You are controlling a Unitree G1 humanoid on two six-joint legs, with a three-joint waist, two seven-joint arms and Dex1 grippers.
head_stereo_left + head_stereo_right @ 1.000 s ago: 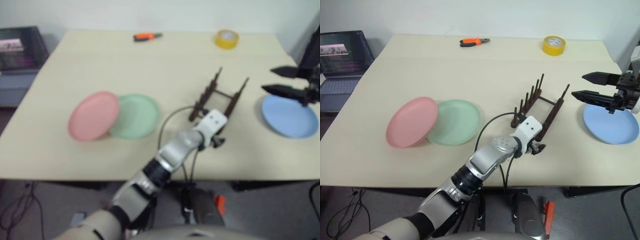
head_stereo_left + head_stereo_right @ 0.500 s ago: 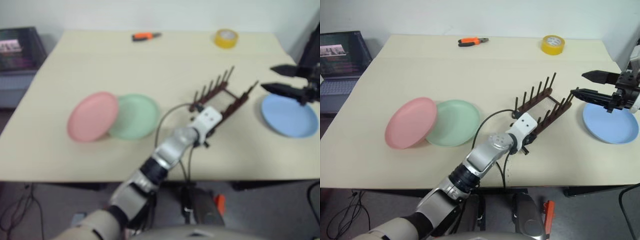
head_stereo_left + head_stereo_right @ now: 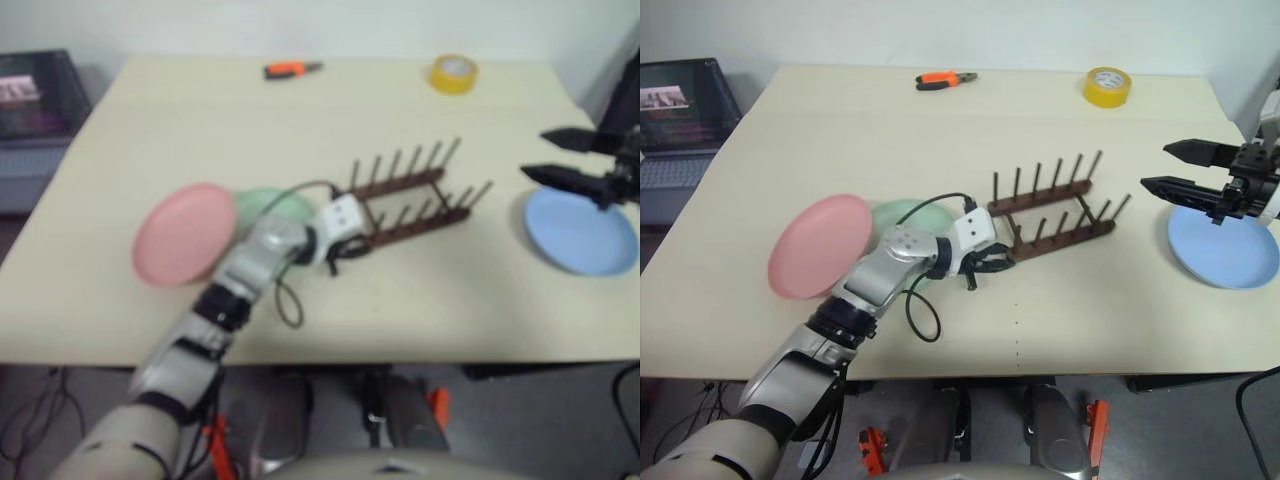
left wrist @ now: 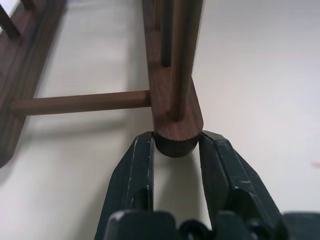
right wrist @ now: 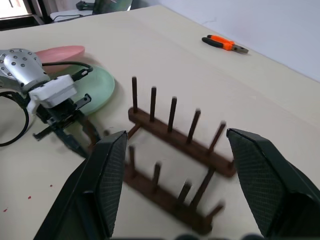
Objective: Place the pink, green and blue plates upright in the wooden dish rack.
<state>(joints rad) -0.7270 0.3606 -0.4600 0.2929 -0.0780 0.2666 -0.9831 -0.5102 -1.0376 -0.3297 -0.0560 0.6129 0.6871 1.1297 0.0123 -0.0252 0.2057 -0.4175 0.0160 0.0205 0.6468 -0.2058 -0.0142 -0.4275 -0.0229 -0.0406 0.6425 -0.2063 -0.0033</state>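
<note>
Swung round since a second ago, the small dark brown wooden dish rack with thin upright pegs now lies nearly crosswise on the pale beige table, where earlier its long rails ran away from the robot. Left gripper: black fingers clamped on the rounded end of the rack's near rail, shown close in the left wrist view; in the head views that same end shows at the fingertips, just right of the white wrist housing. Round pale pink plastic plate: flat on the table at the robot's left, overlapping the mint green plate, which is mostly covered by the left forearm. Light blue plate: flat near the table's right edge, apart from the rack. Right gripper: raised above the blue plate, fingers spread wide, empty; its arm is cut off at the frame edge. Orange-handled pliers and yellow tape roll: far side of table. Laptop: beside the table's left, partly cropped.
</note>
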